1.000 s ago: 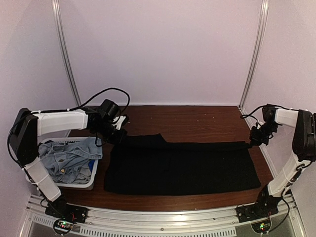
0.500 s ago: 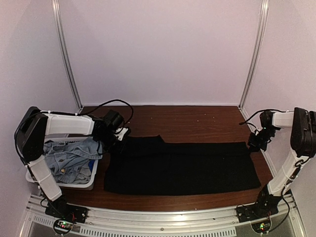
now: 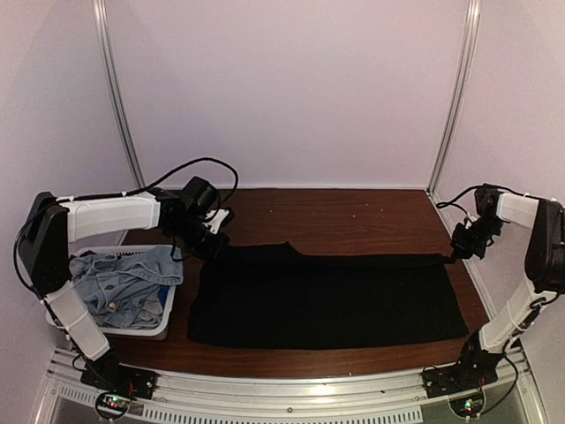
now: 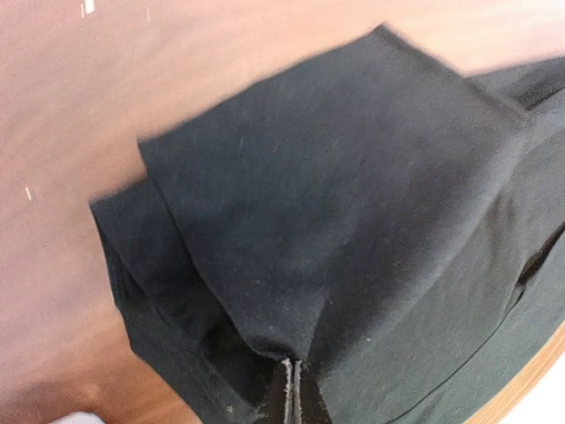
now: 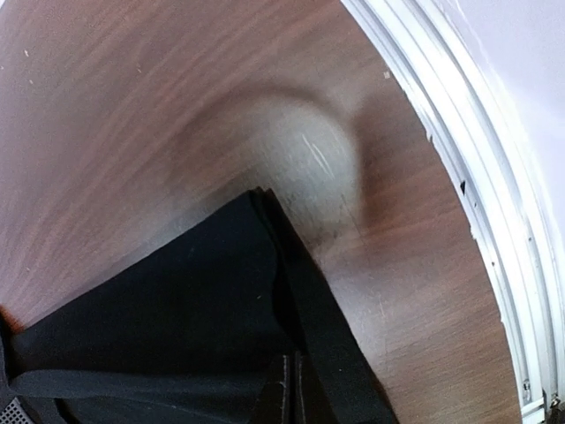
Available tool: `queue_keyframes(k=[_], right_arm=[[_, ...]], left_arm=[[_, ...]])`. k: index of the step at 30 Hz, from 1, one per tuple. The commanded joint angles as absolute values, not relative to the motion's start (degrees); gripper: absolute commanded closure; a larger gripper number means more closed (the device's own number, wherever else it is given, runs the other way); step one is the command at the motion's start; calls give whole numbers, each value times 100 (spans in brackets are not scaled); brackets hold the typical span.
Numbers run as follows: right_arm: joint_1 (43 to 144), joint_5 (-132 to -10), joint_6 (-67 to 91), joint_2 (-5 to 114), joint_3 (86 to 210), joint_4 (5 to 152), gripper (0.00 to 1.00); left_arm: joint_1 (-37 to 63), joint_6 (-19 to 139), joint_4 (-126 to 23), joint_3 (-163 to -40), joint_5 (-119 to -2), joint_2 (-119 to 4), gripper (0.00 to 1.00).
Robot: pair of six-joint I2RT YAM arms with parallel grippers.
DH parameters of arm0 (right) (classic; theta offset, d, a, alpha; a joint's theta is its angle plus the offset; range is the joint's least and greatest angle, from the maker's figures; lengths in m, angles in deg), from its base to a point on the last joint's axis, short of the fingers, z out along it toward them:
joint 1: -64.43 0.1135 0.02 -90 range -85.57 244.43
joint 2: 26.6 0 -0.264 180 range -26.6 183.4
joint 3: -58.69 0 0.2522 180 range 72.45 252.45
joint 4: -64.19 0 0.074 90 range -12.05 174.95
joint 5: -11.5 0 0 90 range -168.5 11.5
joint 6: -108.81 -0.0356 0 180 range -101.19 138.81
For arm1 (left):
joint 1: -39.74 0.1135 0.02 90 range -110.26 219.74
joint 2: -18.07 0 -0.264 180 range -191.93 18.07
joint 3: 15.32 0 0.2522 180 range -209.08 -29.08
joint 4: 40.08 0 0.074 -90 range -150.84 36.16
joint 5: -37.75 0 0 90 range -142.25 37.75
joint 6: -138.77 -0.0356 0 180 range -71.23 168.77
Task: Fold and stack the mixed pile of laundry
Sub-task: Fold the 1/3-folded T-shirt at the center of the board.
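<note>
A large black shirt [image 3: 327,300] lies spread across the brown table, its far edge pulled taut between the two arms. My left gripper [image 3: 214,250] is shut on the shirt's far left corner [image 4: 291,265], and the cloth bunches at its closed fingertips. My right gripper [image 3: 455,253] is shut on the far right corner [image 5: 291,291], lifted a little off the wood. A light-blue denim piece [image 3: 124,281] lies heaped in the white basket [image 3: 163,329] at the left, with a bit of bright blue under it.
The basket stands at the table's near left corner beside the left arm. A metal rail [image 5: 477,177] runs along the table's right edge, close to the right gripper. Bare wood [image 3: 353,216] lies beyond the shirt, up to the back wall.
Both grippers dipped and then rose again with the shirt's far corners, and the far edge is drawn tight and slightly farther right. The shirt's near edge stayed put.
</note>
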State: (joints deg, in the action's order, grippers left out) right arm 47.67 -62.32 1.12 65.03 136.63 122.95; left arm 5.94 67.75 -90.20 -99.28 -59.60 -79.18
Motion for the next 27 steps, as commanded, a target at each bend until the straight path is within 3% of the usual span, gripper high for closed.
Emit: queue_keyframes(k=[1, 6, 8, 11, 13, 19, 23, 27], right_arm=[[4660, -6360, 70, 6406, 13008, 12217, 100], [4659, -6333, 0, 6720, 12704, 11949, 100], [4659, -6360, 0, 6783, 12725, 11934, 91], [4650, -6378, 15, 6741, 12857, 12018, 71], [4650, -6445, 33, 6667, 13000, 12108, 61], [4650, -6354, 217, 6604, 13624, 12343, 46], [4651, -6124, 413, 6459, 13871, 12382, 36], [4679, -5543, 525, 6439, 13906, 12352, 36]], left_arm=[[590, 6597, -9203, -9451, -5944, -7781, 100], [591, 6631, -8992, -9200, -6079, -8144, 100], [590, 6651, -8978, -9175, -6167, -8247, 100], [590, 6671, -8979, -9242, -6352, -8160, 75], [590, 6670, -8966, -9353, -6449, -8042, 66], [752, 6809, -9082, -9981, -6797, -8068, 56], [935, 6959, -9063, -10336, -6760, -8100, 44], [1322, 7184, -9040, -10607, -6746, -8312, 37]])
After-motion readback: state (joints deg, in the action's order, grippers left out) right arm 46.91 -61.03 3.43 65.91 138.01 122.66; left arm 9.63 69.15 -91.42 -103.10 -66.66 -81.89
